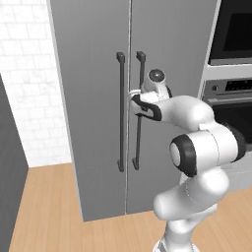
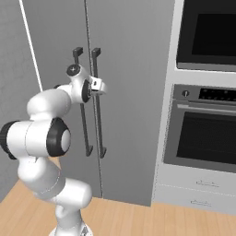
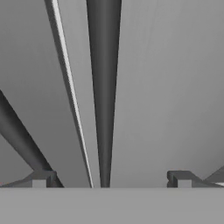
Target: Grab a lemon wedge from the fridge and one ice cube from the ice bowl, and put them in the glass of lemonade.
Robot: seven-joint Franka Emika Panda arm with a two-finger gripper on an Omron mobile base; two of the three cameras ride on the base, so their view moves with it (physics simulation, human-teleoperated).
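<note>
Claw [image 3: 111, 179] (agape) astride fridge handle [image 3: 104, 96]

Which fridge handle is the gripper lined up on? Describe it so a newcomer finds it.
Start at the tall grey fridge left of the black wall oven. Two dark vertical bar handles flank its centre seam. The target is the right handle, nearer the oven, with the open gripper at its upper part; the left handle stands free.

The wooden floor [image 1: 49, 206] carries everything here. Standing directly on it is the tall grey fridge [image 1: 93, 98], both doors shut, with two dark bar handles [image 1: 120, 113] side by side at the middle seam. To the fridge's right, the cabinet [image 2: 203, 189] holding the black ovens [image 2: 207, 138] also reaches the floor, with pale drawers lowest.
</note>
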